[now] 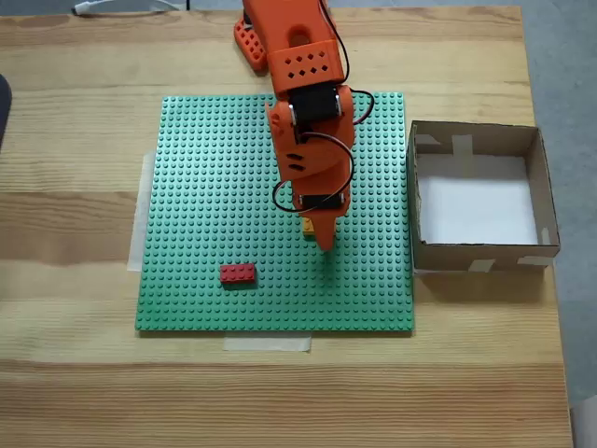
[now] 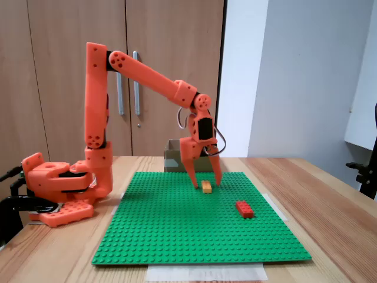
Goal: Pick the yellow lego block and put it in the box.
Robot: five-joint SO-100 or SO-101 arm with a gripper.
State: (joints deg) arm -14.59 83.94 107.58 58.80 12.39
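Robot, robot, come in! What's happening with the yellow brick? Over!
Gripper open, down astride yellow lego block on green baseplate. Not lifted. Box empty. Red brick clear of path.

The arm (image 2: 141, 73) is orange; the studded baseplate (image 1: 205, 187) green; one lego block (image 2: 207, 187) yellow, another brick (image 1: 238, 273) red; the box (image 1: 480, 250) brown cardboard, white-floored; the table (image 1: 280, 392) pale wood.
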